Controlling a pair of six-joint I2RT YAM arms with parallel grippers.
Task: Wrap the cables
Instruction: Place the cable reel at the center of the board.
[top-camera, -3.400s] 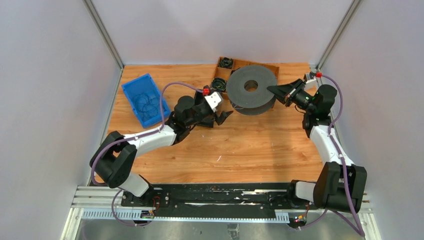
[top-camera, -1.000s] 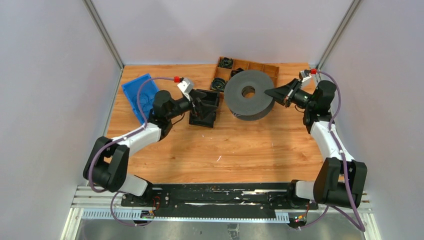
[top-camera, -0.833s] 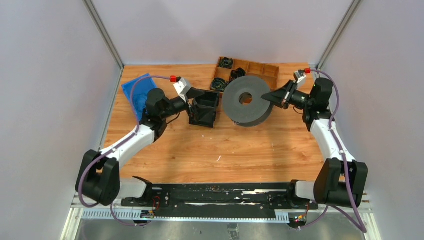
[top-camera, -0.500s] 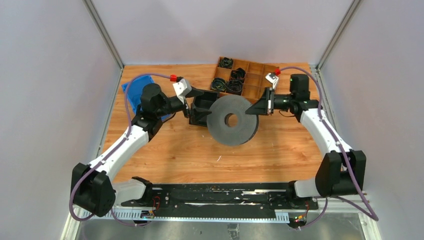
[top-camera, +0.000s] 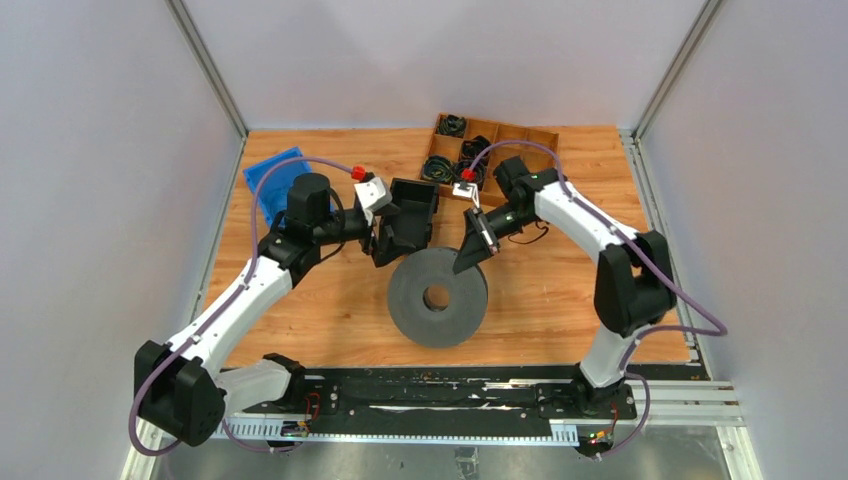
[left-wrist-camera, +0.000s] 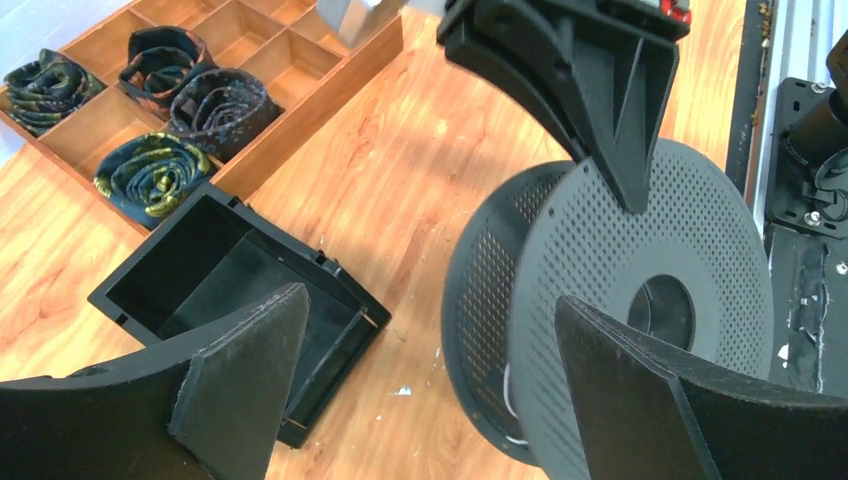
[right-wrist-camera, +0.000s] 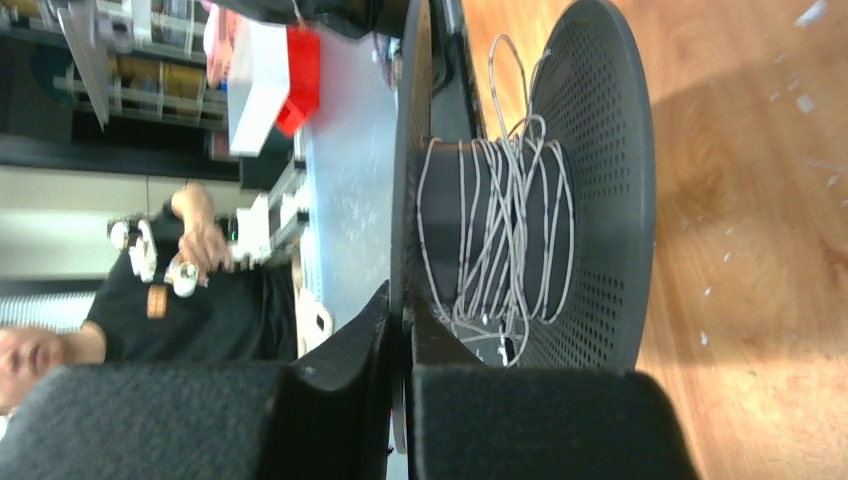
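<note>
The cables (right-wrist-camera: 497, 225) are thin white wire, looped loosely round the core of a black perforated spool (right-wrist-camera: 600, 150). The spool (top-camera: 437, 298) hangs tilted over the middle front of the table. My right gripper (top-camera: 466, 262) is shut on the rim of one flange, which is pinched between its fingers (right-wrist-camera: 340, 350) in the right wrist view. My left gripper (top-camera: 384, 236) is open just left of the spool, holding nothing. In the left wrist view its fingers (left-wrist-camera: 245, 375) stand wide apart, the spool (left-wrist-camera: 640, 250) lies ahead, and a bit of white wire (left-wrist-camera: 508, 385) shows inside it.
An open black box (top-camera: 412, 212) lies under the left gripper. A wooden compartment tray (top-camera: 515, 133) with dark coiled bundles (left-wrist-camera: 160, 170) sits at the back. A blue bin (top-camera: 268, 175) stands at the back left.
The right arm has carried the spool from the back right to the middle front of the table. The left arm has drawn back slightly to the left, still open.
</note>
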